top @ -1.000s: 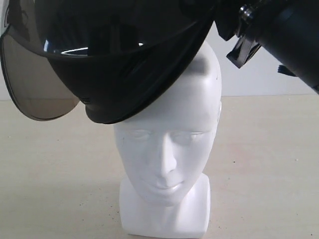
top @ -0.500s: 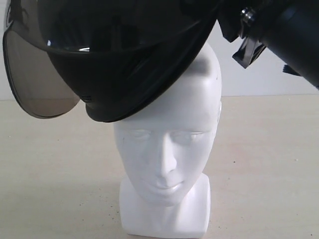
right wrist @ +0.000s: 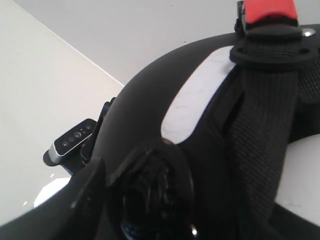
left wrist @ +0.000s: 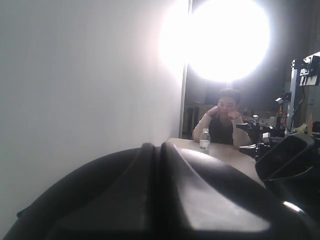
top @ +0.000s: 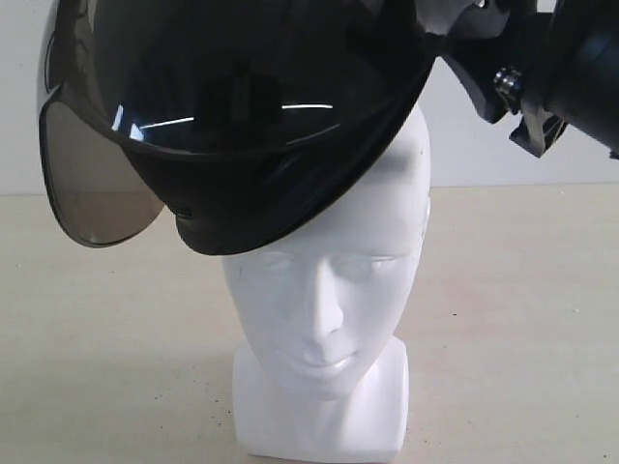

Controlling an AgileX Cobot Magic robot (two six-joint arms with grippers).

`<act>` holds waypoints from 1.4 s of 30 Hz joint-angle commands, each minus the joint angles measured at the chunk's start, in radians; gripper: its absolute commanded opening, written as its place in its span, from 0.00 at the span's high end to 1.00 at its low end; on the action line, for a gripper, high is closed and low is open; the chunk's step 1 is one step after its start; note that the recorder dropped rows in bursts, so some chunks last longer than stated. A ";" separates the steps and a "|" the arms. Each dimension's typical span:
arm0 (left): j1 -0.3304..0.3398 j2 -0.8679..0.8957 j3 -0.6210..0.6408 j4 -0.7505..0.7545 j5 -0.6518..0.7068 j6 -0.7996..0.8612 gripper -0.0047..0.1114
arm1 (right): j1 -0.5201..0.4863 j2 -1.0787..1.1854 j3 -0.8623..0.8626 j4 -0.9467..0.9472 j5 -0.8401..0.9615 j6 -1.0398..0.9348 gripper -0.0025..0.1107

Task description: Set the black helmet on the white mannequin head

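While the black helmet [top: 242, 126] is held tilted over the crown of the white mannequin head [top: 324, 290], it is judged stiff and slick, best taken at the rim, where the jaws of the right gripper [top: 447, 41] appear clamped; those of the left gripper cannot be told.

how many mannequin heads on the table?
1. The white mannequin head stands on the table, crown partly under the tilted black helmet. No other shows.

Counted: 1 black helmet [top: 261, 198] | 1 white mannequin head [top: 324, 300] | 1 water bottle [left wrist: 204, 140] | 1 seated person [left wrist: 225, 119] | 1 bright lamp [left wrist: 230, 37]
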 commanded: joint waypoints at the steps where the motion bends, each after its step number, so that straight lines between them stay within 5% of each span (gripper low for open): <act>1: -0.062 0.060 0.023 0.218 -0.004 0.004 0.92 | -0.017 -0.039 -0.016 -0.003 -0.056 -0.172 0.98; 42: -0.133 0.093 0.023 0.288 0.006 -0.005 0.92 | -0.017 -0.039 -0.016 -0.034 0.174 -0.219 0.98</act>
